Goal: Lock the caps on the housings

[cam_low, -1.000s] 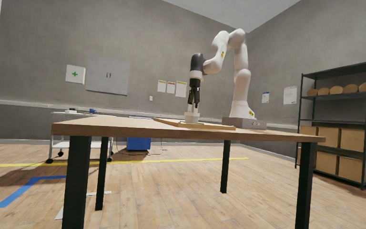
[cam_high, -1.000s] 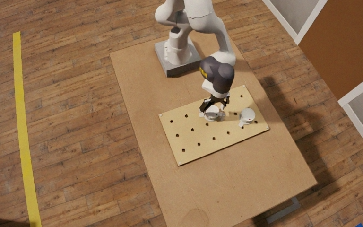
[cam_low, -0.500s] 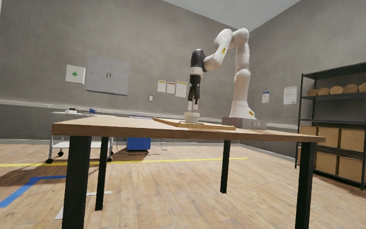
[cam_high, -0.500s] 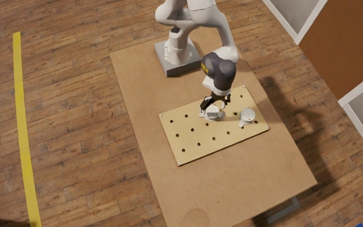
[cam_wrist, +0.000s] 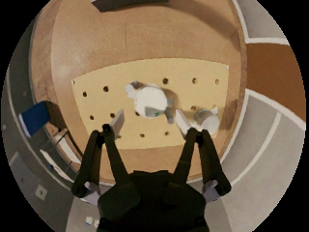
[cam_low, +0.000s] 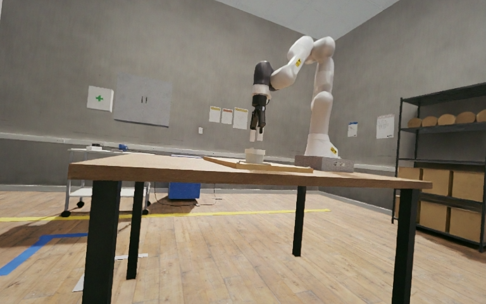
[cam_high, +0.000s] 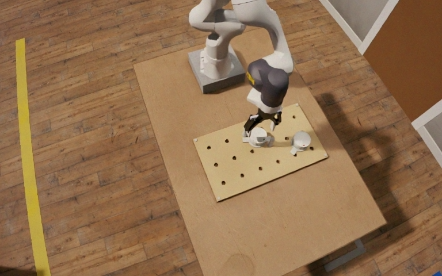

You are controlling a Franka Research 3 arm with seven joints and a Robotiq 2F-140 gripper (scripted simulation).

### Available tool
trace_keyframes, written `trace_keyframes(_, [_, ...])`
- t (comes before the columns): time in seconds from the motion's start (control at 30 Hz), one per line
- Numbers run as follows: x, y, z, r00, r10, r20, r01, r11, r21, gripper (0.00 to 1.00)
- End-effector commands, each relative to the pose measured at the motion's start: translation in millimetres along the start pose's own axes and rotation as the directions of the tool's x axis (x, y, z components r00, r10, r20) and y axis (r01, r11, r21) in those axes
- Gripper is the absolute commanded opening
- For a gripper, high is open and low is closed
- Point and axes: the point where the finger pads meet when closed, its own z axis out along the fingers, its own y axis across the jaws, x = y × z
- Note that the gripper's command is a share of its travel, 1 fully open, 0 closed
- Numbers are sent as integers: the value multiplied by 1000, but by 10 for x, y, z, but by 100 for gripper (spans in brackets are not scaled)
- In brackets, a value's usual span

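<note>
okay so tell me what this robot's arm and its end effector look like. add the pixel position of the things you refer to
The arm [cam_high: 257, 12] [cam_low: 320, 76] is glossy white with rounded joints, a dark grey section near the wrist and yellow warning stickers. The end effector [cam_high: 259, 129] [cam_low: 255, 135] [cam_wrist: 150, 115] is black, with two hinged fingers ending in pale, flat tips.

Yellow tape [cam_high: 26, 136] [cam_low: 200, 213] — brown door [cam_high: 412, 65] [cam_wrist: 270, 70] — black-and-white pincer [cam_high: 262, 125] [cam_low: 255, 135] [cam_wrist: 150, 115]

And the arm [cam_high: 275, 32] [cam_low: 286, 74] arches high over the worktop, wrist [cam_high: 271, 83] [cam_low: 263, 73] bent so the tool [cam_high: 259, 129] [cam_low: 255, 135] [cam_wrist: 150, 115] points to six o'clock in the exterior view, fingers spread apart, tips well clear above the worktop!
</note>
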Motion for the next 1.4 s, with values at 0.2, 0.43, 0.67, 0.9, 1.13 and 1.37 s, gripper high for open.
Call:
trace_keyframes(0.2, [27,5,-91,1000,-26,-10,26,1000,-3,78])
trace_keyframes(0.43, [27,5,-109,1000,-26,-10,26,1000,-3,78])
trace_keyframes(0.67, [43,9,-113,978,-209,-9,209,978,-5,78])
trace_keyframes(0.9, [68,15,-116,883,-470,-8,470,883,-7,78])
trace_keyframes(1.13, [68,15,-116,882,-472,-7,472,882,-7,78])
trace_keyframes(1.37, [68,15,-116,882,-472,-7,472,882,-7,78])
